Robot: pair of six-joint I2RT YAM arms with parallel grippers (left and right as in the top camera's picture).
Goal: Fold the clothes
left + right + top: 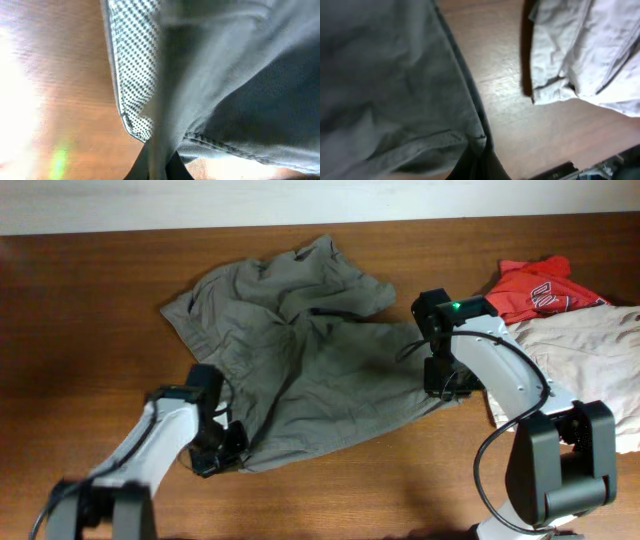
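The clothes, olive-grey wrinkled shorts (300,370), lie spread across the middle of the wooden table. My left gripper (222,452) sits at their near left corner and is shut on the fabric; in the left wrist view the cloth (210,90) runs down between the dark fingertips (172,167), with checked pocket lining (132,75) turned out. My right gripper (443,385) is at the shorts' right edge, shut on a corner of the hem (477,137) in the right wrist view.
A red T-shirt with white lettering (540,288) and paler beige shorts (580,360) lie piled at the right edge, close behind the right arm. The beige cloth (585,50) shows near the right gripper. Bare wood (90,300) lies to the left.
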